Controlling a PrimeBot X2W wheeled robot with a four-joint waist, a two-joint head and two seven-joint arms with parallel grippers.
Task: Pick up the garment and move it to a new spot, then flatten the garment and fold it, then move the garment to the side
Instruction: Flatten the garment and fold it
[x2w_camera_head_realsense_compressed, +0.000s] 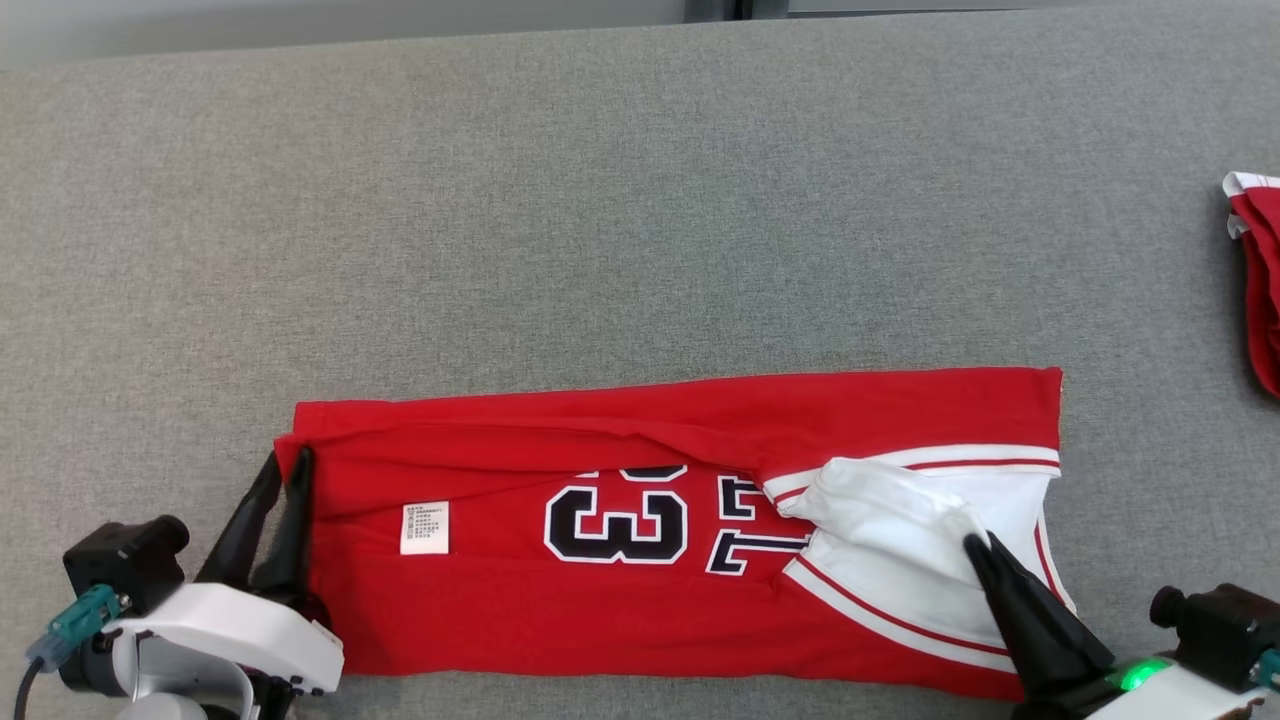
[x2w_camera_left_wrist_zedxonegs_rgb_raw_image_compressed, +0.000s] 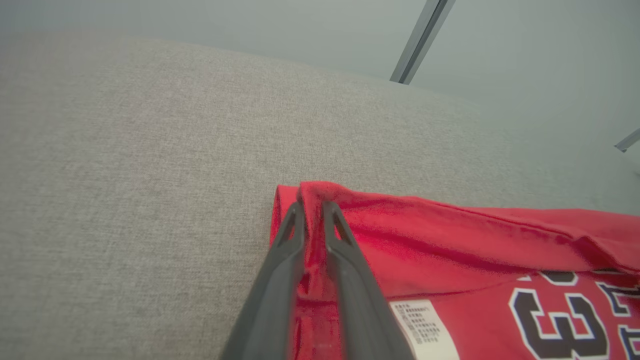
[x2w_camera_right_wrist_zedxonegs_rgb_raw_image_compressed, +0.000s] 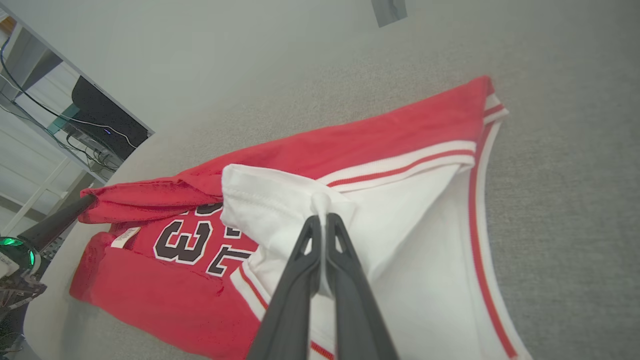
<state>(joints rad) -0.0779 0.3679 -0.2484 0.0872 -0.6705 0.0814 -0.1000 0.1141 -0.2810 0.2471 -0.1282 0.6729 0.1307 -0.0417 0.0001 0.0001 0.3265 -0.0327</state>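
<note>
The garment (x2w_camera_head_realsense_compressed: 520, 600) is a red jersey with white trim and black numbers, lying folded lengthwise across the grey surface (x2w_camera_head_realsense_compressed: 600, 230). My left gripper (x2w_camera_head_realsense_compressed: 285, 462) is shut on its red left end, the cloth (x2w_camera_left_wrist_zedxonegs_rgb_raw_image_compressed: 311, 192) pinched between the two fingers. At the right end my right gripper (x2w_camera_head_realsense_compressed: 975, 545) is shut on a bunched white flap (x2w_camera_right_wrist_zedxonegs_rgb_raw_image_compressed: 280, 200) of the same garment (x2w_camera_right_wrist_zedxonegs_rgb_raw_image_compressed: 165, 300). A white care label (x2w_camera_head_realsense_compressed: 425, 527) faces up near the left end. The left gripper's dark finger (x2w_camera_right_wrist_zedxonegs_rgb_raw_image_compressed: 50, 227) also appears at the left of the right wrist view.
Another red and white piece of clothing (x2w_camera_head_realsense_compressed: 1262, 280) lies at the far right edge of the surface. The grey fabric surface stretches wide behind the garment. Shelving and cables (x2w_camera_right_wrist_zedxonegs_rgb_raw_image_compressed: 60, 125) stand beyond the surface in the right wrist view.
</note>
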